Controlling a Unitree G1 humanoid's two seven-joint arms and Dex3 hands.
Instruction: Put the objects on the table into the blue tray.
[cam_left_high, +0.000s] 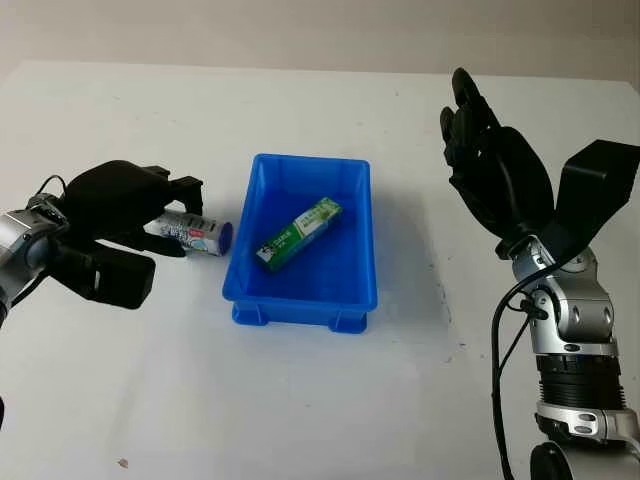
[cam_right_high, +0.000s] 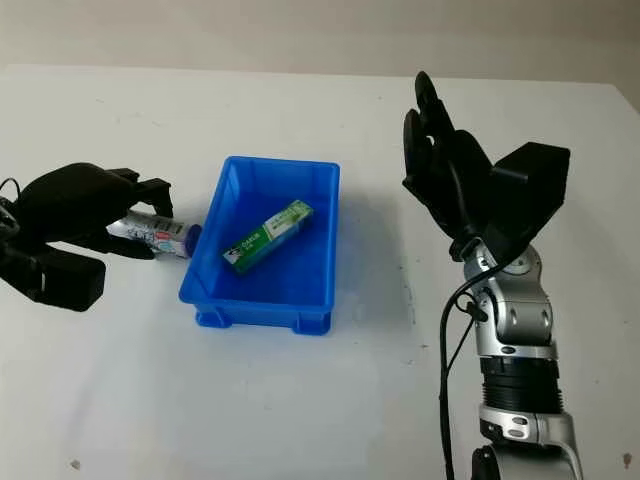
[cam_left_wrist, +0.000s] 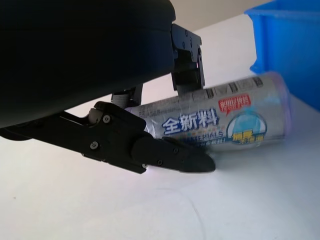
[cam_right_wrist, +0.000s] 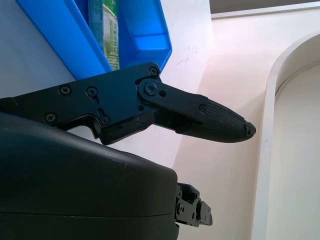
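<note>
Left hand (cam_left_high: 120, 215) fingers (cam_left_wrist: 165, 155) curled around silver tube (cam_left_high: 195, 234), lying on white table (cam_left_high: 320, 400) just left of blue tray (cam_left_high: 300, 300). Tray holds one green box (cam_left_high: 298, 233), lying diagonal. Right hand (cam_left_high: 495, 165) open, raised right of tray, holding nothing.

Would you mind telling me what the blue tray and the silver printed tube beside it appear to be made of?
The blue rectangular tray looks like moulded plastic: uniform colour, thick rim, slight sheen. The silver printed tube, grasped by the left hand, looks like glossy foil-laminate or plastic film, judging by its reflective wrap; which one is uncertain. The right hand is open, raised right of the tray.
</note>
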